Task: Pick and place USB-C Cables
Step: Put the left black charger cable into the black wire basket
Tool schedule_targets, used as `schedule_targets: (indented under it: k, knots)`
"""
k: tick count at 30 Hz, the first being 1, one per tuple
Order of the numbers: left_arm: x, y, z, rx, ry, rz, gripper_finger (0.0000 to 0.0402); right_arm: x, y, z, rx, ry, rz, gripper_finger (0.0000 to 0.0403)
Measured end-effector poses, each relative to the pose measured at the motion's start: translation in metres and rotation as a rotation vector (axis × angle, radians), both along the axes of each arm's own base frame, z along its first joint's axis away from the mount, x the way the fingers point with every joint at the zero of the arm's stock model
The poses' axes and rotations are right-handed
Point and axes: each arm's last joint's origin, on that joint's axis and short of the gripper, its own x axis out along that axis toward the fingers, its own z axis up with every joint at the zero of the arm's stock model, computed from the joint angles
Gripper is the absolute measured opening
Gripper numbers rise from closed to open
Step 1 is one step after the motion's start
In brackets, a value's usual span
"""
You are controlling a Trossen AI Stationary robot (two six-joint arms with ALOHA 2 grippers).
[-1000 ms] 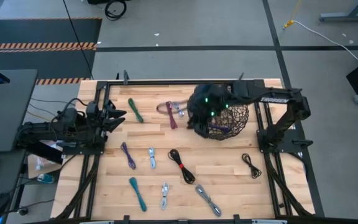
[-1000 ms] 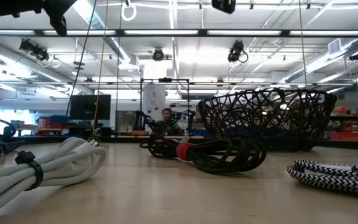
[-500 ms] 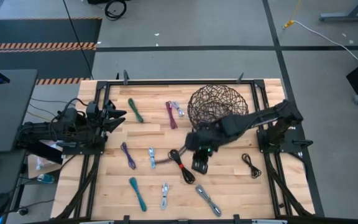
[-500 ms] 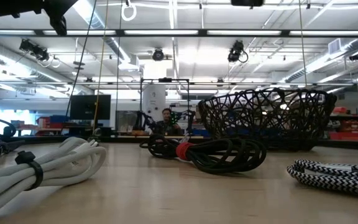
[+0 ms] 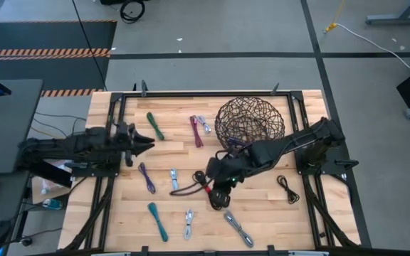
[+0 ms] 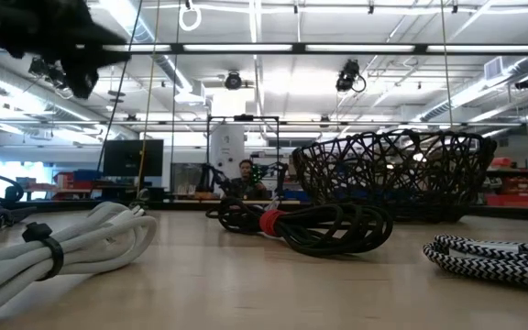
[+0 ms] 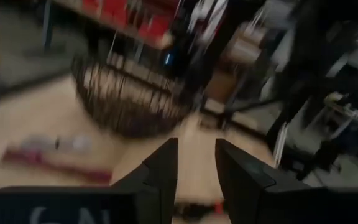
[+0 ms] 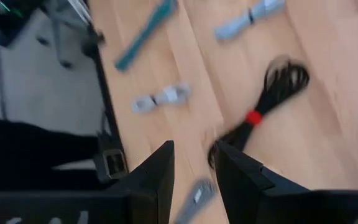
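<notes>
Black with a red tie: black-red cable flat on the wooden tabletop, near the middle, in front of the wire-mesh basket. Directly above one end of it, right tool, released, fingers apart with nothing gripped between them; in the right wrist view, the same bundle lying beyond the fingertips.

Around it, all flat on the wood and apart from one another:
- white-blue cable and purple cable beside it, toward the left arm.
- teal cable, white cable and grey cable along the near edge.
- plain black cable over by the right arm's base.
- green cable, maroon cable and a pale cable along the far side, the last two side by side just beside the basket.

Left tool reaching out over the tabletop between the green and purple bundles, also released, fingers parted and empty.

Far behind the tabletop in the low view, a person.
</notes>
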Motion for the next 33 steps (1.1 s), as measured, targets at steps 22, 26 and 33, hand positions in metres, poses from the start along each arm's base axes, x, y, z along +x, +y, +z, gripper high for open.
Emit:
schedule_targets:
  k: [22,26,33]
  knots:
    - [0.055,-0.048,-0.078,0.174,0.612,-0.492,0.0165,-0.057,-0.059,0.121,-0.012,-0.623,-0.010,0.0119]
    - [0.069,-0.051,-0.079,0.196,0.611,-0.470,0.0178,-0.064,-0.062,0.128,-0.019,-0.650,-0.026,0.0119]
    - [0.104,-0.056,-0.043,0.339,0.521,-0.482,0.0196,-0.066,-0.061,0.117,-0.010,-0.541,-0.040,0.0119]
